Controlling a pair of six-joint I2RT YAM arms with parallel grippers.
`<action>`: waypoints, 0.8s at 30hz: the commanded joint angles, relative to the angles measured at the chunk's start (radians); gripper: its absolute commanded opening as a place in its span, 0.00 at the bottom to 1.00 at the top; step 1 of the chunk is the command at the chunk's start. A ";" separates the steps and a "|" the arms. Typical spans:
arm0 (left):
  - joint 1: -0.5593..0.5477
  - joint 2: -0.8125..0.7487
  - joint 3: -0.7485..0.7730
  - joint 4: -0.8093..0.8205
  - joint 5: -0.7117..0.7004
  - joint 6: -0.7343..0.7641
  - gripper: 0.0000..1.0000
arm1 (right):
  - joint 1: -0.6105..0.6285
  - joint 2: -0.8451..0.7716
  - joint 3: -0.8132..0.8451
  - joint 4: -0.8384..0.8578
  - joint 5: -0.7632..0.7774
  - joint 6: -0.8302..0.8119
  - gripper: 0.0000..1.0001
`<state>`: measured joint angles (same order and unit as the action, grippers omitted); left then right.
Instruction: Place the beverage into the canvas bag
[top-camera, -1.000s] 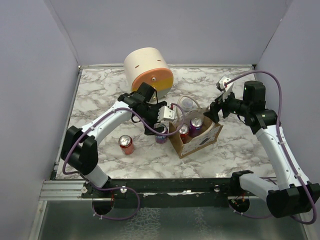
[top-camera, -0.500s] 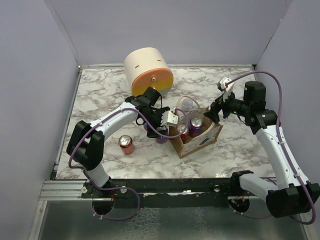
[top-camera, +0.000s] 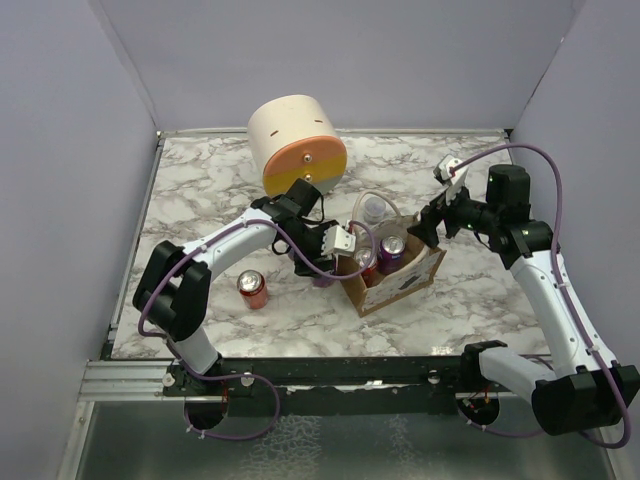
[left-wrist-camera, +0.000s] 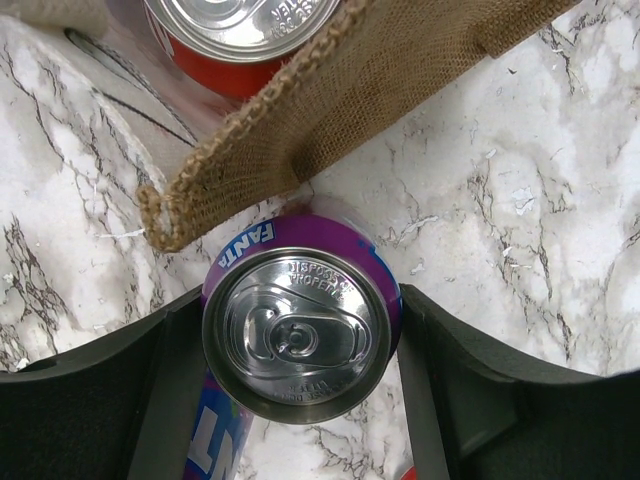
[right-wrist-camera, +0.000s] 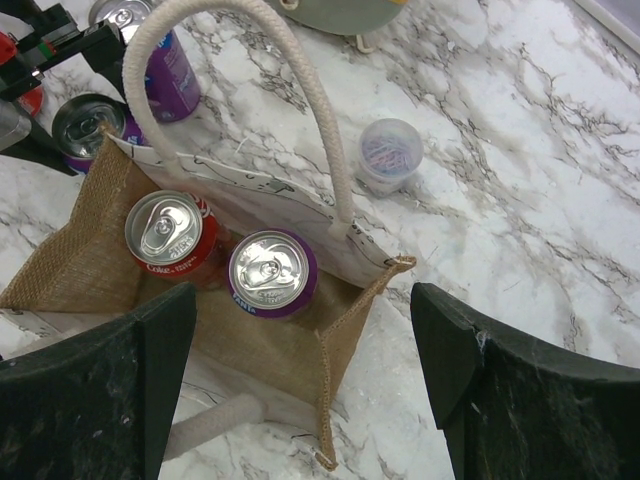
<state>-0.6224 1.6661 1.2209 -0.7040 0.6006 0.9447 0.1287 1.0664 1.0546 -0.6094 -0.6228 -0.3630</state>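
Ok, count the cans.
5. Inside the canvas bag: a red can and a purple can. Between the left gripper's jaws beside the bag: a Fanta can. Just past it, another purple can. On the table, a lone red can. The arm may hide more.

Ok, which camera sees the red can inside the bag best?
The right wrist view: the red can shows its whole top, standing in the bag. The left wrist view catches only its edge at the top of the picture; the top view shows it tiny.

Inside the canvas bag (right-wrist-camera: 62, 262), red can (right-wrist-camera: 165, 232) beside purple can (right-wrist-camera: 270, 272), both upright
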 joint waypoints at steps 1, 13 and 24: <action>-0.007 -0.027 -0.007 0.007 0.040 -0.008 0.54 | -0.012 -0.011 -0.007 0.021 -0.010 0.001 0.87; -0.007 -0.106 0.087 -0.173 0.023 0.026 0.14 | -0.017 -0.013 -0.027 -0.036 0.151 -0.071 0.86; -0.007 -0.213 0.277 -0.361 0.035 0.000 0.00 | -0.017 0.045 -0.072 -0.060 0.176 -0.109 0.73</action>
<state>-0.6239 1.5219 1.3941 -0.9817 0.5922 0.9520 0.1177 1.0836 1.0027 -0.6544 -0.4782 -0.4431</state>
